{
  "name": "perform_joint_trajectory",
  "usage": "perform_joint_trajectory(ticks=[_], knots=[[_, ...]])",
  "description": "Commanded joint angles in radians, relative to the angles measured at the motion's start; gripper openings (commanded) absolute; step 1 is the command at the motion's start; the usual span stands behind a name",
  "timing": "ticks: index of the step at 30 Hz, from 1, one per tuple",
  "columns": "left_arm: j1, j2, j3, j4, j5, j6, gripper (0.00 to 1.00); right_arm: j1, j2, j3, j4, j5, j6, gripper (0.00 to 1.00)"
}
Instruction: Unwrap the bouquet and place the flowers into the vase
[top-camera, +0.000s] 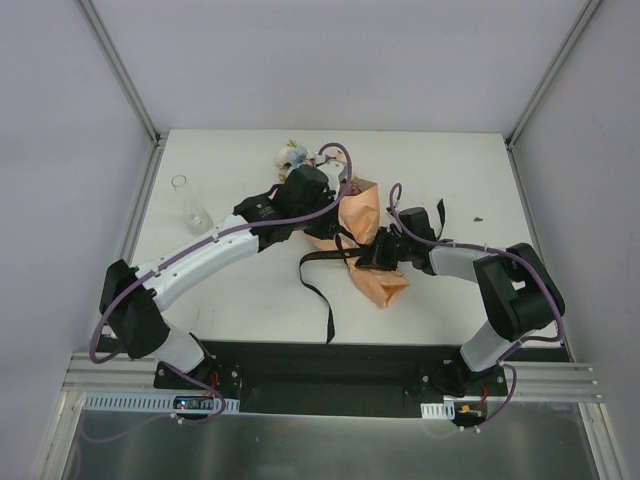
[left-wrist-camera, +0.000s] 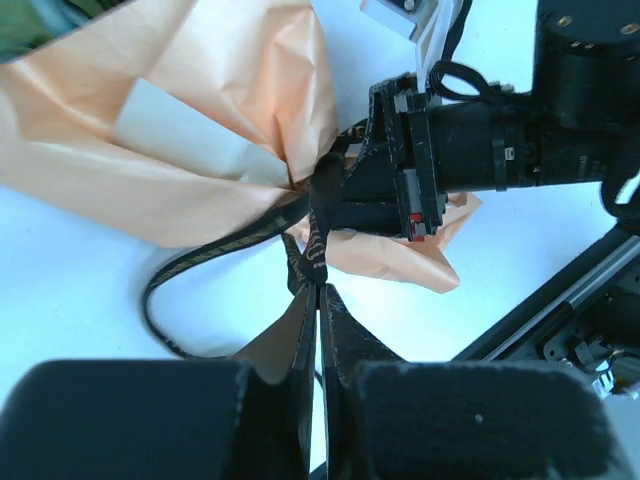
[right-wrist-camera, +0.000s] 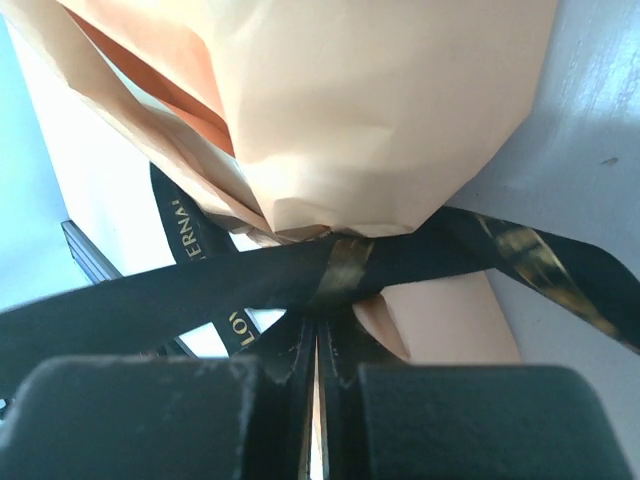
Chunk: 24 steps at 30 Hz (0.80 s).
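Now, step in hand: loosening the black ribbon (right-wrist-camera: 200, 280) so the paper can come off the bouquet (top-camera: 362, 215). The task looks early: the wrap is cinched and nothing stands in the vase (top-camera: 188, 205).
Left gripper (left-wrist-camera: 320, 290): pressed together on a ribbon strand drawn up well above the knot, with no paper at the fingers.
Right gripper (right-wrist-camera: 318, 325): pinching the ribbon band right at the cinch, well below the left one.
Bouquet: lying about midway across the table (top-camera: 240, 290), nearer its far edge. The flowers (top-camera: 293, 157) point to the far edge and the narrow end to the near edge.
Vase: upright near the left edge, well apart from the bouquet.
Doing it well: let one side anchor while the other draws its strand away, low and slow. If the whole cone drags along, the knot is likely tightening rather than slipping.
Room: bare table shows toward the near and right edges. A loose ribbon tail trails to the near edge, so pull away from the vase.
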Motion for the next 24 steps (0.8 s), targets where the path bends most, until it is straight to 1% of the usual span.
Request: perform_joint_trajectory(ticks=[1, 8, 9, 15, 19, 21, 24], knots=[[-0.006, -0.165, -0.010, -0.037, -0.146, 0.006, 0.00, -0.006, 0.006, -0.016, -0.011, 0.058, -0.002, 0.01], [-0.006, -0.376, 0.019, -0.092, -0.335, 0.059, 0.00, -0.006, 0.005, -0.013, -0.028, 0.079, 0.003, 0.01], [-0.006, -0.421, 0.026, -0.096, -0.360, 0.082, 0.00, -0.008, 0.005, -0.013, -0.030, 0.081, 0.003, 0.01], [-0.006, -0.570, 0.131, -0.129, -0.501, 0.208, 0.00, -0.006, 0.006, -0.010, -0.030, 0.085, 0.007, 0.01], [-0.006, -0.636, 0.230, -0.142, -0.572, 0.288, 0.00, -0.006, 0.005, -0.013, -0.030, 0.090, 0.007, 0.01], [-0.006, -0.654, 0.267, -0.150, -0.623, 0.341, 0.00, -0.006, 0.002, -0.013, -0.030, 0.091, 0.009, 0.01], [-0.006, -0.656, 0.364, -0.172, -0.693, 0.433, 0.00, -0.006, 0.003, -0.011, -0.030, 0.091, 0.006, 0.01]])
